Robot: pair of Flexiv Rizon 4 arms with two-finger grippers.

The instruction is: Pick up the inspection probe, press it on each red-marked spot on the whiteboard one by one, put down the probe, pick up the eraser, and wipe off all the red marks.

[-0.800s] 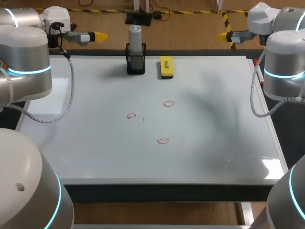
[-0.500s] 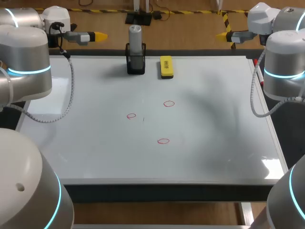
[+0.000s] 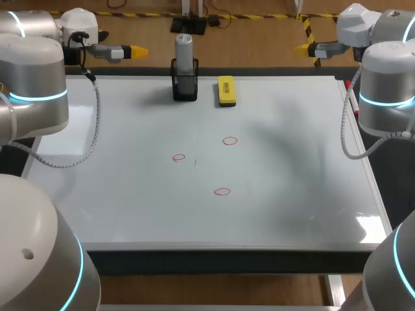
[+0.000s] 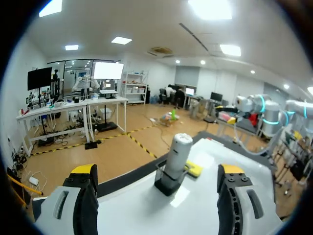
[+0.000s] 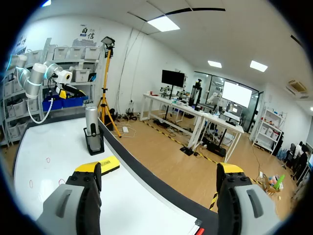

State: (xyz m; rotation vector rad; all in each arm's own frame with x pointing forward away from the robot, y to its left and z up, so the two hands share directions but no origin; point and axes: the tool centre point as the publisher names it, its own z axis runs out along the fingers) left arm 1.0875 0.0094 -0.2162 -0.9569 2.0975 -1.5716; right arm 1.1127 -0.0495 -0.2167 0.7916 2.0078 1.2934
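The grey inspection probe (image 3: pixel 184 48) stands upright in a black holder (image 3: pixel 184 87) at the whiteboard's far edge. The yellow eraser (image 3: pixel 225 91) lies just right of it. Three red circles (image 3: pixel 179 157) (image 3: pixel 229 140) (image 3: pixel 222 192) mark the middle of the whiteboard (image 3: pixel 292 168). My left gripper (image 3: pixel 138 50) hovers open beyond the far left corner, pointing at the probe (image 4: pixel 177 154), which stands ahead of the open fingers with the eraser (image 4: pixel 193 169) behind it. My right gripper (image 3: pixel 301 48) hangs open past the far right corner, empty (image 5: pixel 159 169), with the probe (image 5: pixel 91 122) and eraser (image 5: pixel 105 165) off to its side.
A red pen (image 3: pixel 354 107) lies along the whiteboard's right edge, under my right arm (image 3: pixel 386 84). The left arm's grey cable (image 3: pixel 96 123) hangs over the board's left part. My left arm's elbow (image 3: pixel 32 84) stands over the left edge.
My left gripper has shifted slightly to the right, toward the probe. Everything else stays where it was.
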